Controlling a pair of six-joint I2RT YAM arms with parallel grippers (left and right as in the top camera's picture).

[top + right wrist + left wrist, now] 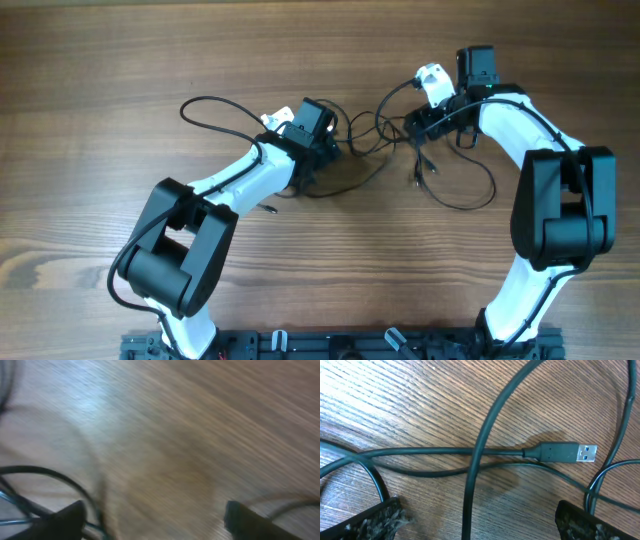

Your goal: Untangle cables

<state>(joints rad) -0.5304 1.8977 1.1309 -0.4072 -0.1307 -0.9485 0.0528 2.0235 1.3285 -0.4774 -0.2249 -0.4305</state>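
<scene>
Thin black cables (372, 138) lie in loose loops on the wooden table, crossing between my two grippers. My left gripper (334, 152) sits at their left side, and one strand (215, 103) loops away behind it. In the left wrist view the gripper (477, 525) is open, and a curved cable (476, 460) runs between its fingers (370, 521) without being pinched. A USB plug (567, 452) lies flat ahead. My right gripper (413, 126) is over the right side of the crossing. Its wrist view is blurred: the gripper (155, 522) is open and empty, with a cable (50, 474) beside the left finger.
A long strand (470, 195) loops toward the front right, ending near a small plug (415, 180). Bare wooden table (100, 180) surrounds the cables. The arms' bases (340, 345) stand at the front edge.
</scene>
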